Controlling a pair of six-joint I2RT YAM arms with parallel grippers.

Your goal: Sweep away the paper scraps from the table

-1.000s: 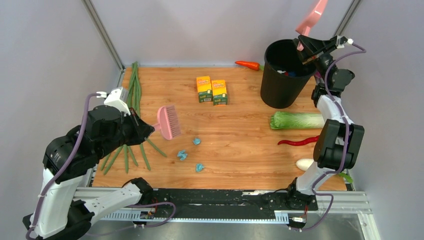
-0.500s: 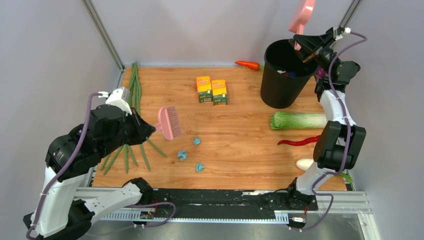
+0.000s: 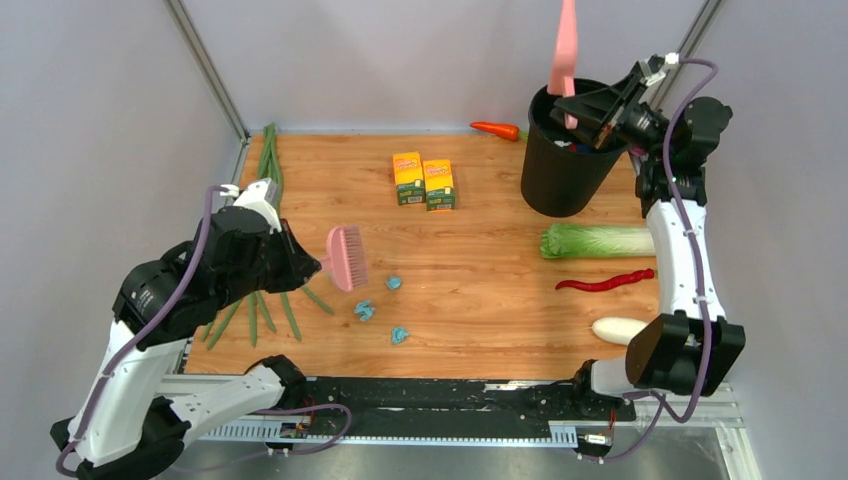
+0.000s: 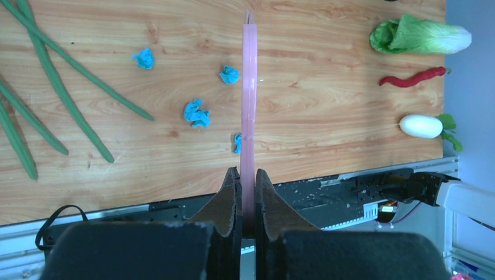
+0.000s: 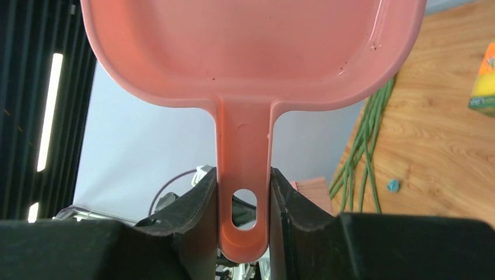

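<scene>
the top external view looks down from behind the near edge of the orange-brown wood-grain worktop (image 3: 480, 250), showing all of it. the left wrist view hangs over its near-left part, facing down along a thin pink plastic brush (image 4: 249, 87). the right wrist view sits above its far-right corner, looking leftward across it past a pink plastic dustpan (image 5: 251, 52). all three share the small light-blue paper scraps (image 3: 365, 311).

Wood-grain table (image 3: 480, 290) carries: blue paper scraps (image 3: 364, 311) front-centre; green beans (image 3: 268, 170) along left edge; two yellow boxes (image 3: 423, 181) rear-centre. Right side, rear to front — carrot (image 3: 495, 130), black bin (image 3: 562, 185), cabbage (image 3: 595, 241), red chili (image 3: 604, 283), white radish (image 3: 620, 329).
</scene>
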